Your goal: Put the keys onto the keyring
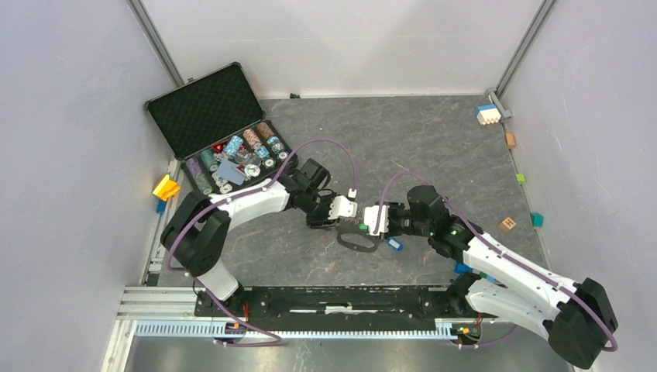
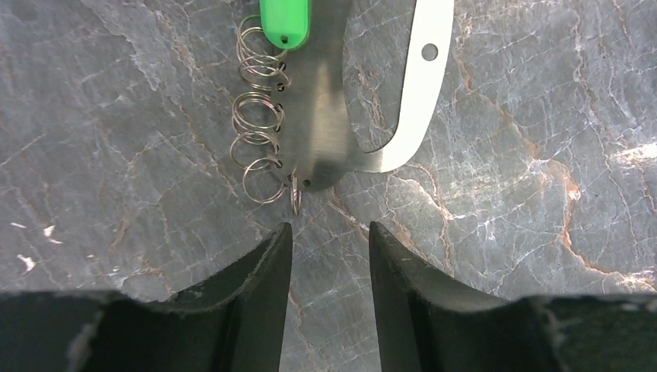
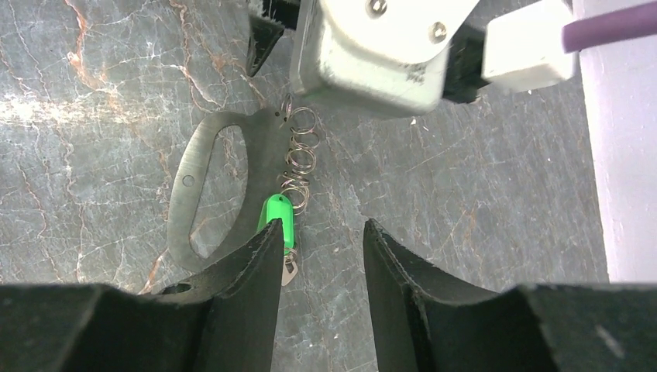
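The keyring (image 1: 357, 242) is a flat grey metal oval lying on the table between my two grippers. Several small wire rings (image 2: 259, 124) hang along one edge of the keyring (image 2: 321, 116). A green-tagged key (image 2: 284, 19) lies at the far end of that row of rings. My left gripper (image 2: 325, 232) is open and empty, just short of the nearest ring. My right gripper (image 3: 318, 229) faces it, open with nothing between its fingers. The green tag (image 3: 277, 217) and its small metal key (image 3: 290, 271) lie by the tip of that gripper's left finger. A blue-tagged key (image 1: 395, 245) lies loose beside the keyring.
An open black case of poker chips (image 1: 221, 128) stands at the back left. Toy blocks lie along the edges: a yellow-orange one (image 1: 166, 187) on the left, a white and blue one (image 1: 487, 115), a wooden one (image 1: 507, 224) and a teal one (image 1: 537, 219) on the right.
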Motion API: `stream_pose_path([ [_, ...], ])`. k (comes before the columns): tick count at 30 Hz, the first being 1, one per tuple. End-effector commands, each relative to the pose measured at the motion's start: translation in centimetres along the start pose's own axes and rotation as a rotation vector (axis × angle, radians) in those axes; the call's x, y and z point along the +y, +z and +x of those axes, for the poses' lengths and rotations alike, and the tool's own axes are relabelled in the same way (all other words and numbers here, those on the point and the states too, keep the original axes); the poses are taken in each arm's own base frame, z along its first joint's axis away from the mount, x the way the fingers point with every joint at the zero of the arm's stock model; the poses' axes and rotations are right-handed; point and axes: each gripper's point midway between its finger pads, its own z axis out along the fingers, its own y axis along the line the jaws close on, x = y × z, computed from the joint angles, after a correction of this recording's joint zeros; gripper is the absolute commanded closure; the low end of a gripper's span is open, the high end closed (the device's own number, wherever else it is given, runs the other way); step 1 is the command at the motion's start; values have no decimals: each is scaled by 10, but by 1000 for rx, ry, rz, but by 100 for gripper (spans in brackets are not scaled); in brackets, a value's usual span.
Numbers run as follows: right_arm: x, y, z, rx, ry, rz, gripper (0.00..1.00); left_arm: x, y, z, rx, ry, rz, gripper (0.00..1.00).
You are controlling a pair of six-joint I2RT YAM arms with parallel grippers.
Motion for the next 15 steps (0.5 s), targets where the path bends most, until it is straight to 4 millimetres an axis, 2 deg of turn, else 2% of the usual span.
stream_pose_path([
  [1, -1, -5, -2, -13, -5, 13, 52, 12, 4, -4, 8, 77, 10, 51],
  [12, 6, -7, 2, -11, -6, -13, 52, 23, 17, -1, 39, 57, 17, 53],
  [15, 7, -7, 2, -8, -7, -16, 53, 22, 19, -1, 36, 59, 22, 56],
])
